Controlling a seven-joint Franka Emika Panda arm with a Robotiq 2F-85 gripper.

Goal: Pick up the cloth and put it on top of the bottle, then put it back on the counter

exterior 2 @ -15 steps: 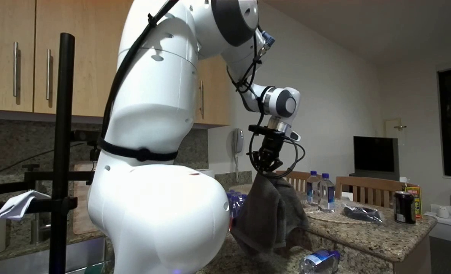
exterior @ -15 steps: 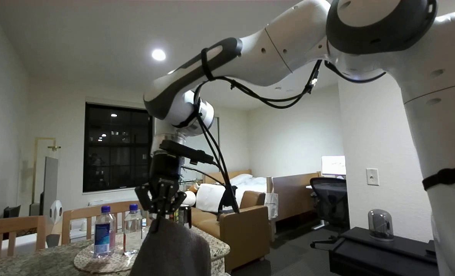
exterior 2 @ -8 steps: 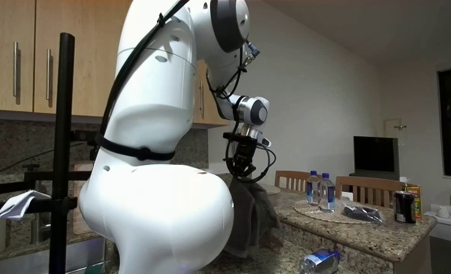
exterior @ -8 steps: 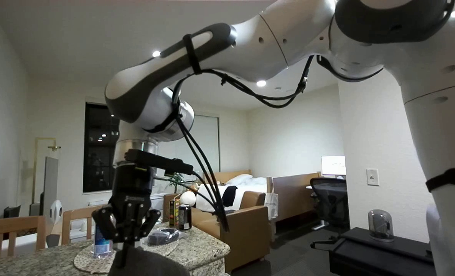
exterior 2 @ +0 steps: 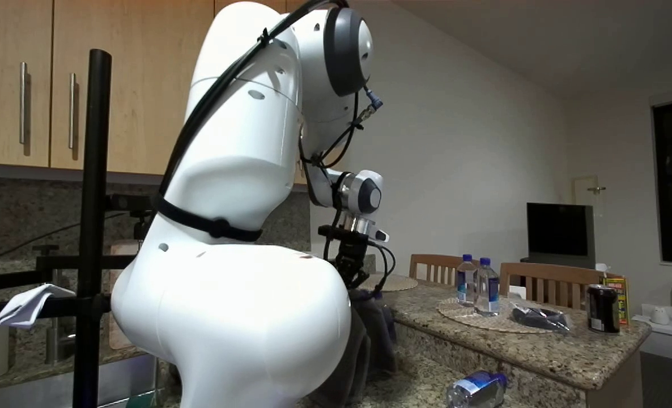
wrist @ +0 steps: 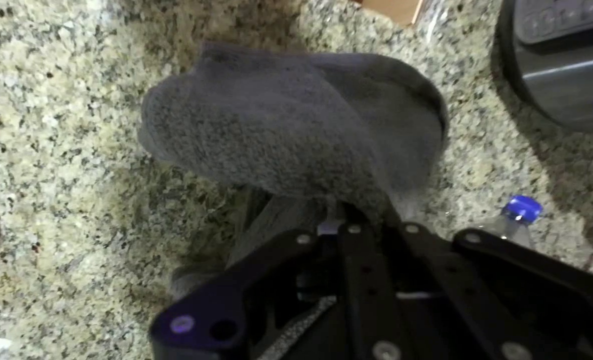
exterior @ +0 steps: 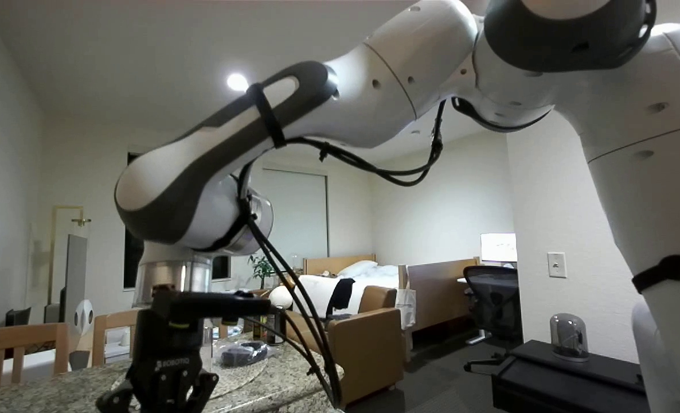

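Observation:
The grey cloth point(wrist: 276, 120) hangs bunched from my gripper point(wrist: 364, 225), which is shut on it low over the speckled counter point(wrist: 66, 150). In an exterior view the cloth point(exterior 2: 378, 334) drapes down beside the white arm, its lower left part hidden. My gripper point(exterior: 156, 401) reaches the bottom edge of an exterior view, fingertips cut off. One bottle point(exterior 2: 476, 390) lies on its side on the lower counter level. Two upright bottles, a rear one point(exterior 2: 465, 280) and a nearer one point(exterior 2: 487, 289), stand on the raised level. A blue-capped bottle point(wrist: 521, 210) shows right of my fingers.
A woven mat point(exterior 2: 483, 324) bears a bagged dark item point(exterior 2: 540, 317); a black can point(exterior 2: 603, 309) and a yellow box point(exterior 2: 619, 294) stand beyond. A dark grey object point(wrist: 566, 75) sits on the counter at the wrist view's upper right. Wooden chairs point(exterior 2: 551, 277) line the far side.
My gripper has moved down and to the left in both exterior views, with the cloth still in it. The bottles have stayed where they were.

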